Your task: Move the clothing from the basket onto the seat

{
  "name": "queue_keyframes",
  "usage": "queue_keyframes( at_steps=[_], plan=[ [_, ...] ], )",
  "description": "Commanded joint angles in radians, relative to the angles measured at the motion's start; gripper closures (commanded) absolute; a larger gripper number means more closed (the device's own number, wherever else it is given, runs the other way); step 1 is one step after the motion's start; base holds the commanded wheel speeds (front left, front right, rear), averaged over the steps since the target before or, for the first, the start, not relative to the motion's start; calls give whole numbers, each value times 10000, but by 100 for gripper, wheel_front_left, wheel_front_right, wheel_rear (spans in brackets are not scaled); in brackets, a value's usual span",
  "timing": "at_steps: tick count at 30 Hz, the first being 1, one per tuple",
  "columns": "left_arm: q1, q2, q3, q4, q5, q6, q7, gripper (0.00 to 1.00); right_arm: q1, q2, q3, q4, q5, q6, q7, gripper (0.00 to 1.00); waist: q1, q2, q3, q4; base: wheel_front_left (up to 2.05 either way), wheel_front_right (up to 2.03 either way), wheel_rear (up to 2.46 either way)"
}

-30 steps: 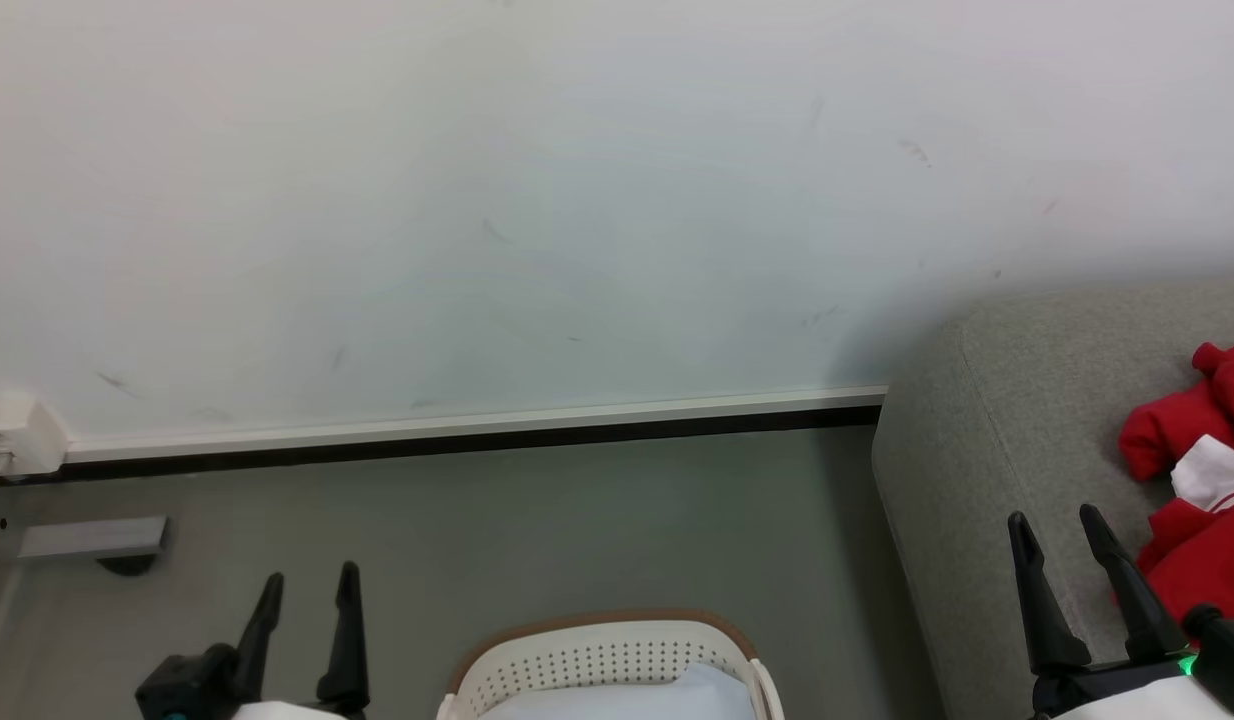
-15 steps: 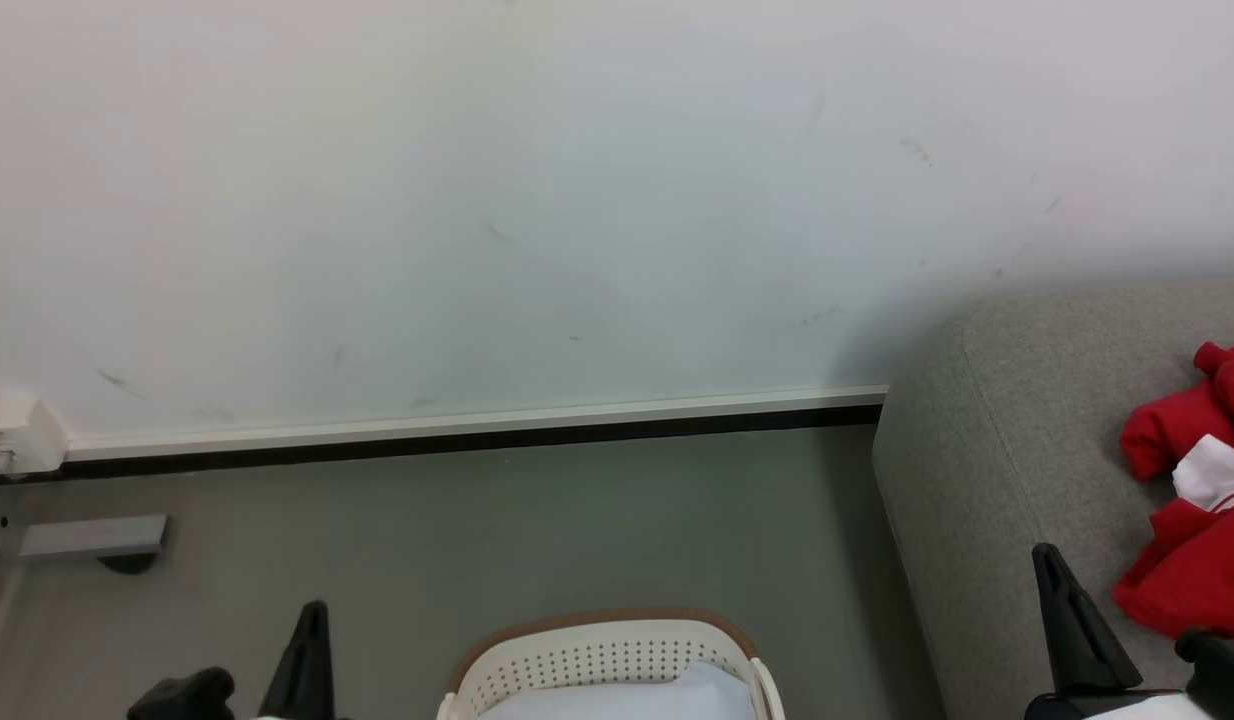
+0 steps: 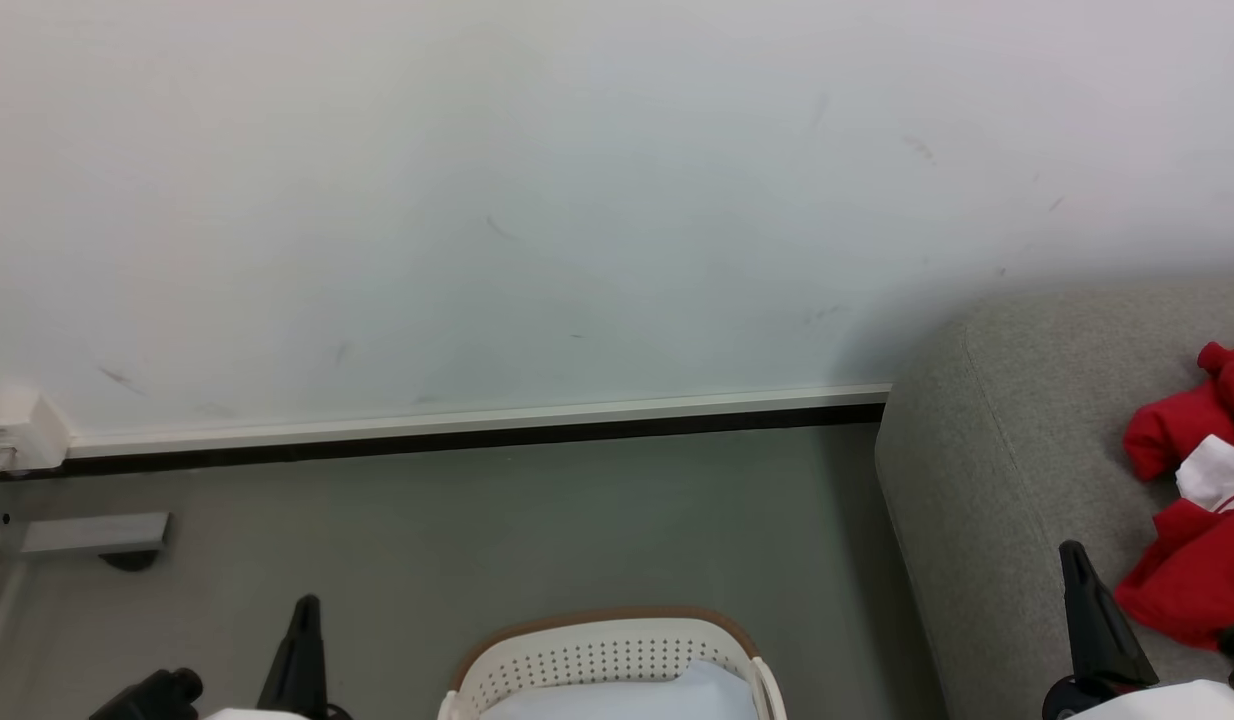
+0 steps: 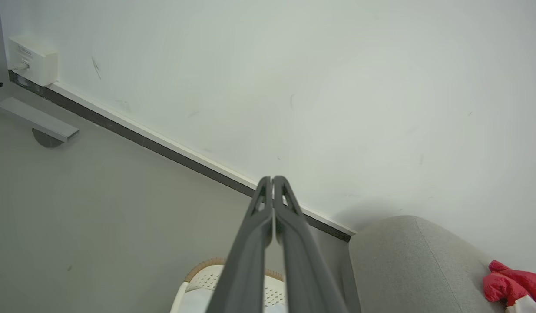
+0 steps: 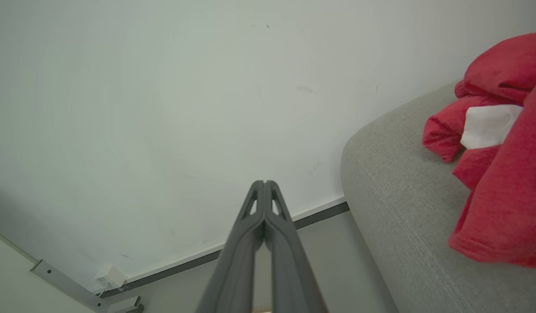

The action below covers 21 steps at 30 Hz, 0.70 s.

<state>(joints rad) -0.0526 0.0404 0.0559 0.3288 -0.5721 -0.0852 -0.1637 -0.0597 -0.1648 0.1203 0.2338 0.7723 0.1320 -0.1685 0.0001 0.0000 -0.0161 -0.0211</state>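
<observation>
— Starting big: what has shifted around the seat (image 3: 1017,450)?

— Nothing in the wall (image 3: 577,200) behind the seat, nor in the seat itself. The clothing (image 3: 1192,560) lies red and crumpled on the seat's cushion, toward its right side. The basket (image 3: 617,650) stands on the floor off the seat's left end, well apart from it.

— And the arms?

— A second ago both pincers stood spread, two fingers apiece. Now the right gripper (image 3: 1077,565), at the seat's near-left corner beside the clothing, has its fingers pressed together on nothing. The left gripper (image 3: 305,615), far left of the seat beyond the basket, is likewise closed and empty.

— Meaning?

— That load looks delivered and let go, I'd judge. Whether more lies deeper in the basket, I cannot tell.

— Do the views differ?

— The head view shows a pale sheet (image 3: 667,690) inside the basket, but each pincer reads as one dark blade. The wrist views show the fingertips actually meeting.
</observation>
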Motion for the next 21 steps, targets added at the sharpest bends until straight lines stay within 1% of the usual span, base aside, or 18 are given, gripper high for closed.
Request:
queue_keyframes(
  at_steps=[1,21],
  plan=[
    [-243,65,54,-186,-355,-49,65,100,-265,-28,-126,-98,313,-4,65,100,0,0,1,2,0,0,0],
    [-358,86,204,-388,-3159,-170,816,100,-351,265,-712,-51,2594,-8,801,100,0,0,38,43,0,0,0]
  ],
)
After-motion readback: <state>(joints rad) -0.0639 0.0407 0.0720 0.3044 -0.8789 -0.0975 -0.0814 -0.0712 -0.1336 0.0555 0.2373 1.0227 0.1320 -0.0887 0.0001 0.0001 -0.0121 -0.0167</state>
